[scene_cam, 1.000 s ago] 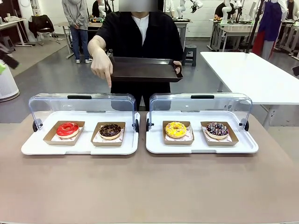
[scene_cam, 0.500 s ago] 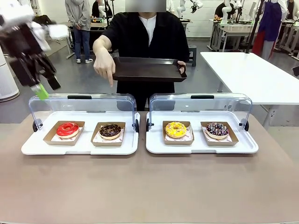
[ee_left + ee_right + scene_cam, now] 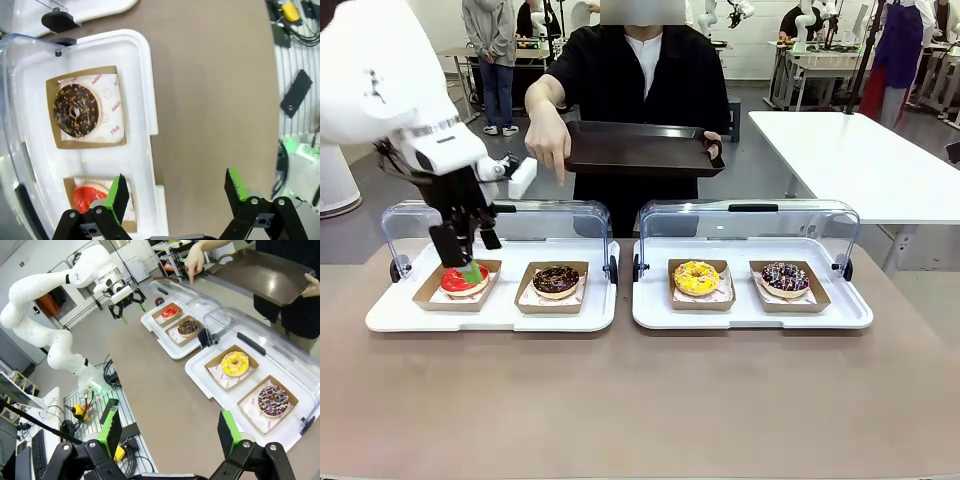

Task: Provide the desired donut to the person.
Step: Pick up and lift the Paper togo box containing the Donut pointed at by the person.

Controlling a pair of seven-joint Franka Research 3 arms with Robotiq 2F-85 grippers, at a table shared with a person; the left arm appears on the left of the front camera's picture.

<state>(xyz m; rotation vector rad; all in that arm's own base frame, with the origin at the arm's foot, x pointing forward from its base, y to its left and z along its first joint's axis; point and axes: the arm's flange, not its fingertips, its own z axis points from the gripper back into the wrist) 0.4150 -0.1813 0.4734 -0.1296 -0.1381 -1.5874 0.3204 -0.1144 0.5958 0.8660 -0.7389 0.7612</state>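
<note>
Judging the chocolate donut (image 3: 556,279), at three o'clock from the red donut (image 3: 458,281) in the white tray (image 3: 500,318), to be what the person's finger (image 3: 558,168) picks, I risk grabbing red: my left hand (image 3: 177,186) hangs wide open, empty, over it.

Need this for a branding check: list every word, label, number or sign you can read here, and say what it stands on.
Red print on the white paper liner under the chocolate-glazed sprinkled donut: sideways and too blurred to read.
Small dark mark on the white left arm: too small to read.
No other text is legible.
</note>
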